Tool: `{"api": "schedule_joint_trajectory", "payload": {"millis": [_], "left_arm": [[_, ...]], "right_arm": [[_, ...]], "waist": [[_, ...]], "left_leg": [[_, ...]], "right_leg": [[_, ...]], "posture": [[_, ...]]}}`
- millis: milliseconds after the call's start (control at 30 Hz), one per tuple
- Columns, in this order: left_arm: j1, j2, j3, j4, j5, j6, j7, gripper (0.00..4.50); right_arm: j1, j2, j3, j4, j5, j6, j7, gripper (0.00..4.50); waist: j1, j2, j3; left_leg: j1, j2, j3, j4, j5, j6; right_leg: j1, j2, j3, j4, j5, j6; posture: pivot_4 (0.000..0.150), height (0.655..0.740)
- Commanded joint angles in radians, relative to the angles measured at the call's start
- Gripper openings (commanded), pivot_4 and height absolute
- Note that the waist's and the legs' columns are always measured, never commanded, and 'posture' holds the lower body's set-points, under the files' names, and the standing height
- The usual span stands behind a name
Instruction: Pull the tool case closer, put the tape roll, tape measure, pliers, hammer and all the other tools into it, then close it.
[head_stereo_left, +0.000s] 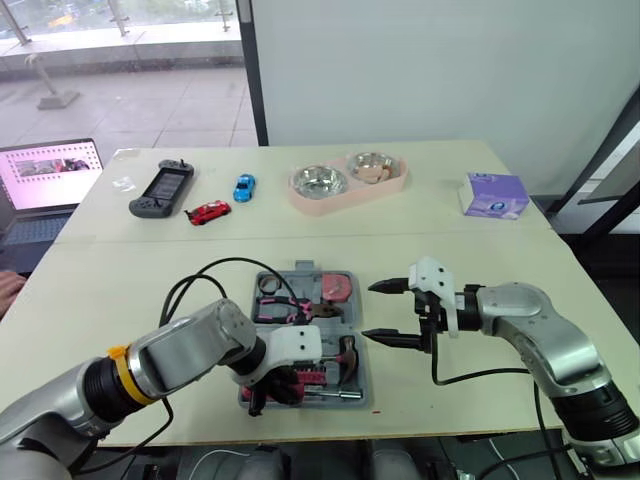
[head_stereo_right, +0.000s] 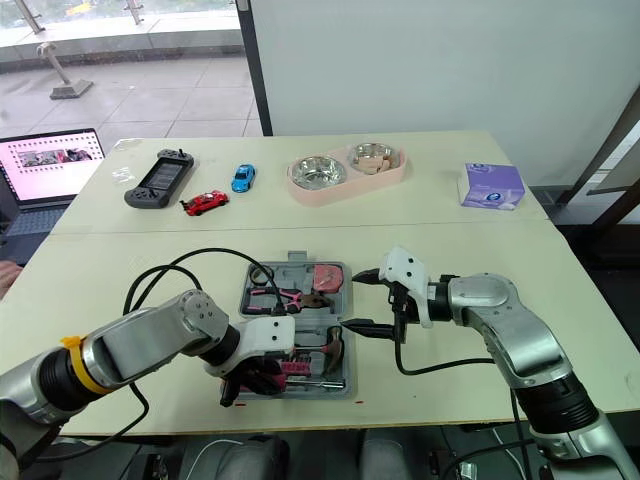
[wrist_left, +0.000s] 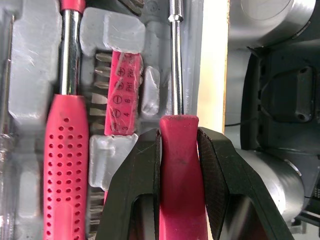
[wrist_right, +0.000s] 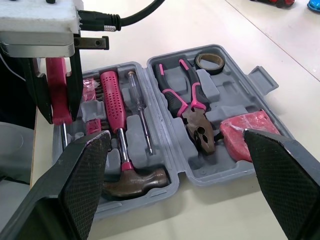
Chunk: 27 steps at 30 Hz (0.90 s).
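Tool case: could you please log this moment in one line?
left gripper shut on screwdriver at case | right gripper open beside case | case open

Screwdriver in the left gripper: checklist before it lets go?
1. Left gripper shut on the screwdriver handle: ok.
2. Screwdriver shaft seated in its slot: cannot tell.
3. Tool case open, both halves flat: ok.
4. Hammer, pliers, tape roll, tape measure in their recesses: ok.
5. Right gripper open, at the case's right edge, holding nothing: ok.
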Motion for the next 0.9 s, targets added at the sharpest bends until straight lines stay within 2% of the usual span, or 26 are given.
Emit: {"api": "schedule_joint_trajectory", "payload": {"millis": [33,900], "left_arm": [[0.001,-0.002,-0.013,0.002,0.018,-0.015,-0.011,0.59],[-0.001,-0.053,-0.042,0.052,0.085,-0.041,-0.035,0.59]], "right_arm": [[0.000,-0.005,0.001,-0.052,0.010,0.004,0.000,4.50],[0.031,-0.009,-0.007,-0.079,0.010,0.028,-0.024,4.50]], "waist": [[0.000,0.000,0.000],[0.003,0.000,0.000]], "left_leg": [[0.000,0.000,0.000,0.000,0.000,0.000],[0.000,-0.001,0.000,0.001,0.000,0.000]], "right_leg": [[0.000,0.000,0.000,0.000,0.000,0.000],[0.000,0.000,0.000,0.002,0.000,0.000]], "posture": [[0.150,0.7239],[0.150,0.7239]]}}
